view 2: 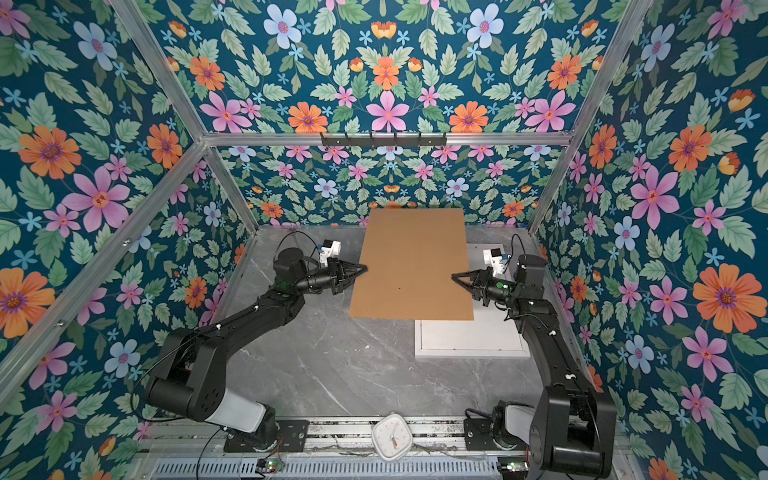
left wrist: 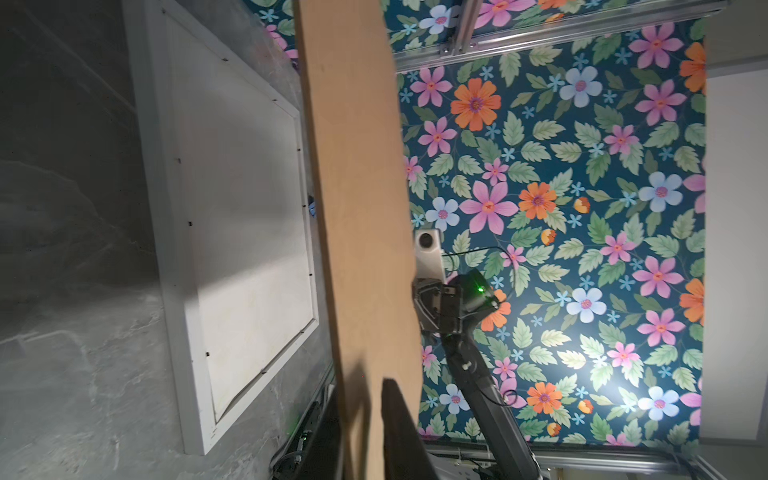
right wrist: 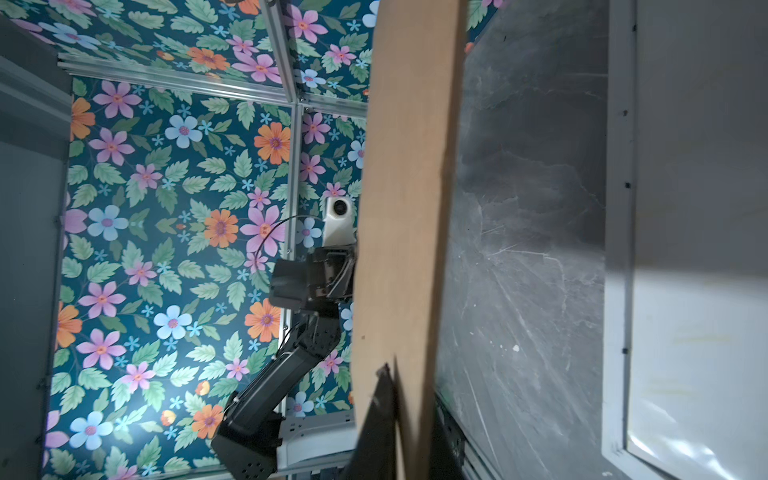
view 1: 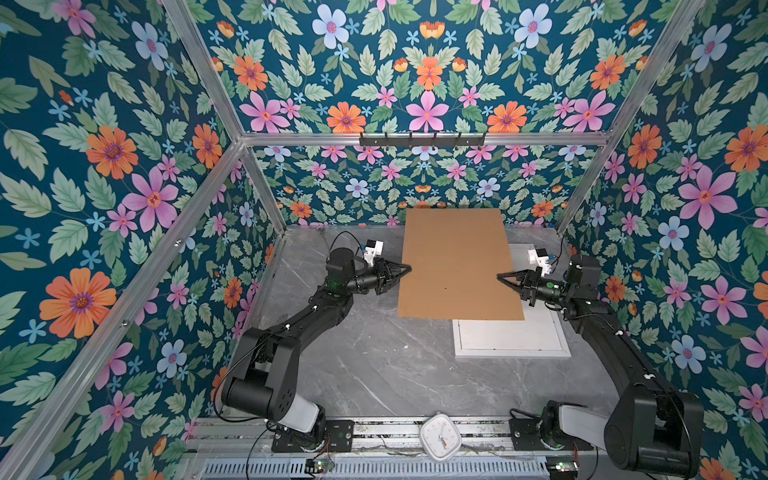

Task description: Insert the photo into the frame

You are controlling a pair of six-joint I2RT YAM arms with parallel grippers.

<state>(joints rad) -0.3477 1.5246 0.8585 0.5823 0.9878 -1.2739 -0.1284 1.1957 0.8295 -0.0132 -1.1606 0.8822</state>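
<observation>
A plain brown backing board (view 1: 457, 266) (view 2: 411, 266) hangs level above the table, between both grippers. My left gripper (view 1: 407, 269) (left wrist: 361, 386) has a finger on each side of the board's left edge; whether it still pinches, I cannot tell. My right gripper (view 1: 500, 276) (right wrist: 413, 382) is shut on the board's right edge. The white frame (view 1: 515, 353) (left wrist: 166, 249) (right wrist: 619, 249) lies flat on the table at the right, partly under the board. A white sheet (view 1: 511, 334) (left wrist: 249, 208) lies inside it. The photo's red face shows nowhere.
A grey marble table (view 1: 374, 365) is closed in by flowered walls on three sides. A white clock (view 1: 440, 436) lies on the front rail between the arm bases. A black hook rail (view 1: 422, 139) hangs on the back wall.
</observation>
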